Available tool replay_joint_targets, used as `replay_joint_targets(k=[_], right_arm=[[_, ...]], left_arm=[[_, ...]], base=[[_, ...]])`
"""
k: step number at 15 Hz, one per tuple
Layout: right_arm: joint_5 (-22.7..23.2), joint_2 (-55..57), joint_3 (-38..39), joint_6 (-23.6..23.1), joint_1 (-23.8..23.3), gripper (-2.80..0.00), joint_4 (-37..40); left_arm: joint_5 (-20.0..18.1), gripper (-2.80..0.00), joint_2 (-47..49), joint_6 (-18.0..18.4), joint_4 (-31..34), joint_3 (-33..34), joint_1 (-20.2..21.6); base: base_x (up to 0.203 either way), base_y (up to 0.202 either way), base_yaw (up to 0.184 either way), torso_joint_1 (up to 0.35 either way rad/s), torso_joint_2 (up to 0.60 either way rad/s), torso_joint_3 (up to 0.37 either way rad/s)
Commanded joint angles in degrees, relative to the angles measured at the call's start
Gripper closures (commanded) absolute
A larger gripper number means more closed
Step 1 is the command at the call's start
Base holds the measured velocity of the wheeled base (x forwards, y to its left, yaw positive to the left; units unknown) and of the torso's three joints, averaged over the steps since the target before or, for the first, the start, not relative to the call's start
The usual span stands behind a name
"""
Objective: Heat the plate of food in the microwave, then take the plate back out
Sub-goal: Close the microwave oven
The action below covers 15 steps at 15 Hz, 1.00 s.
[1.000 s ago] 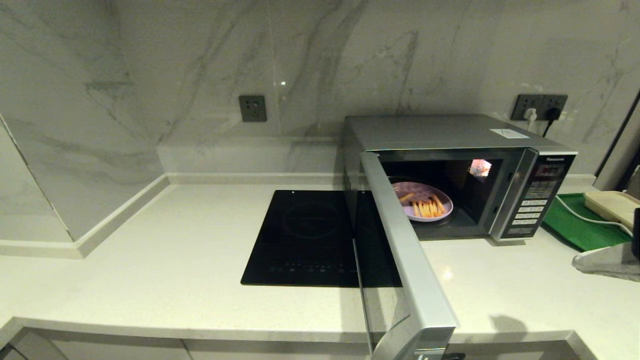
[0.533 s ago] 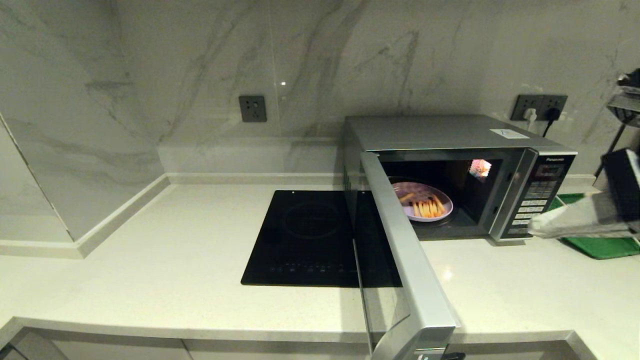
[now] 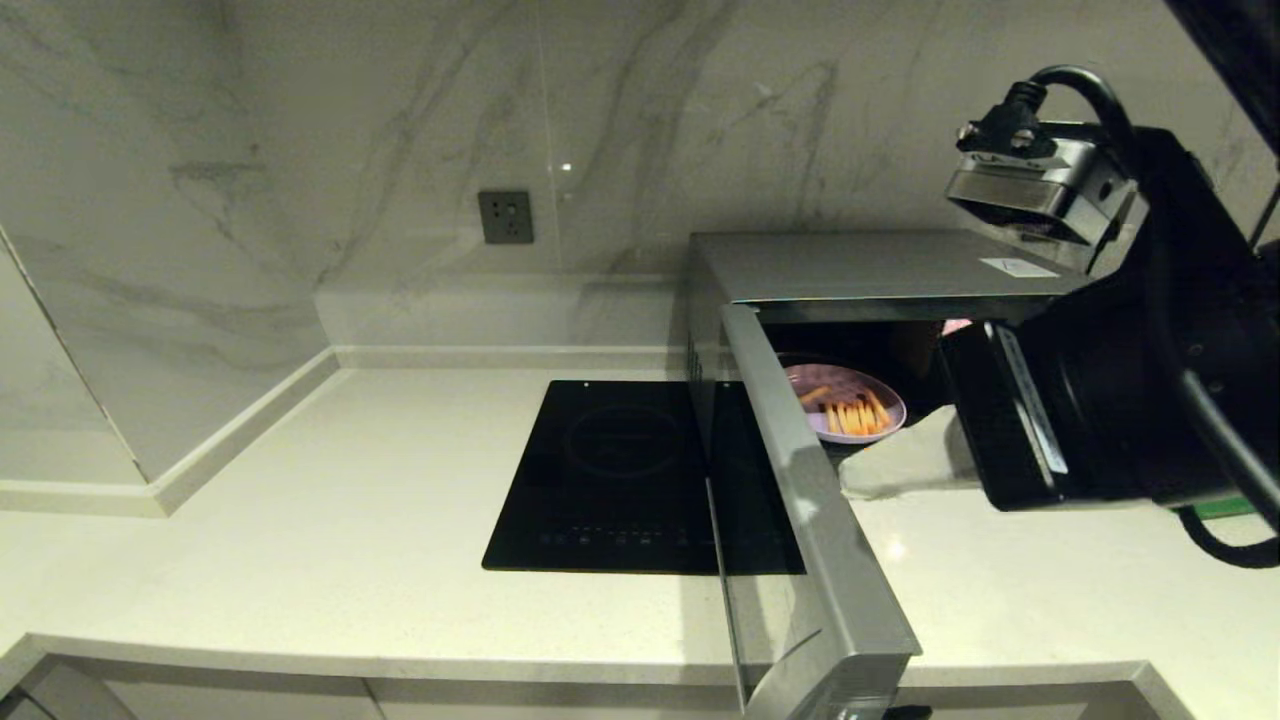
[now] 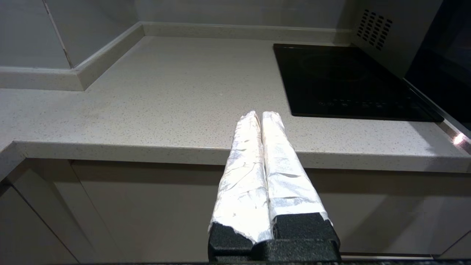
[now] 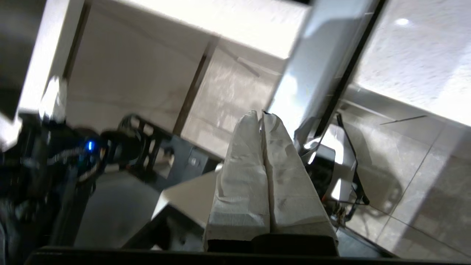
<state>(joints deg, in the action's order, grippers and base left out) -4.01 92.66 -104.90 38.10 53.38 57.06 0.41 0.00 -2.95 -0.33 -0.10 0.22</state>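
The silver microwave [image 3: 860,265] stands at the back right of the counter, its door [image 3: 800,520] swung wide open toward me. Inside rests the lavender plate of food [image 3: 845,403] with yellow-orange sticks. My right gripper [image 3: 850,482] is shut, its white-wrapped fingers [image 3: 900,462] just before the oven opening, below and in front of the plate, apart from it. The right arm hides the keypad panel. In the right wrist view the right gripper [image 5: 262,116] points past the door's edge [image 5: 323,73]. My left gripper [image 4: 261,114] is shut and empty, held above counter height before the counter's front edge.
A flat black induction cooktop [image 3: 620,475] lies left of the open door. A grey wall socket [image 3: 505,217] sits on the marble backsplash. A sliver of green tray [image 3: 1225,508] shows under the right arm. A wall bounds the counter at the left.
The right arm has swung in from the right edge, up and leftward, and now covers the microwave's keypad with its fingers at the opening. Plate and door have not moved.
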Motion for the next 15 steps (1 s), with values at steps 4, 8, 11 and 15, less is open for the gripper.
replay_joint_targets(k=[4,8,11,15], right_arm=[[0.1,1.2,0.5,-0.9,6.2,0.00,3.0],[0.3,1.4,2.4,-0.9,7.2,0.00,4.5],[0.2,3.7,2.2,-0.9,9.3,0.00,4.5],[0.0,6.3,1.3,-1.0,11.3,0.00,4.4]], left_arm=[[0.0,0.00,-0.1,0.0,0.0,0.0,0.0],[0.0,0.00,0.0,0.0,0.0,0.0,0.0],[0.0,0.00,0.0,0.0,0.0,0.0,0.0],[0.0,0.00,0.0,0.0,0.0,0.0,0.0]], base=[[0.000,0.000,0.000,0.000,0.00,0.000],[0.000,0.000,0.000,0.000,0.00,0.000],[0.000,0.000,0.000,0.000,0.00,0.000],[0.000,0.000,0.000,0.000,0.00,0.000]])
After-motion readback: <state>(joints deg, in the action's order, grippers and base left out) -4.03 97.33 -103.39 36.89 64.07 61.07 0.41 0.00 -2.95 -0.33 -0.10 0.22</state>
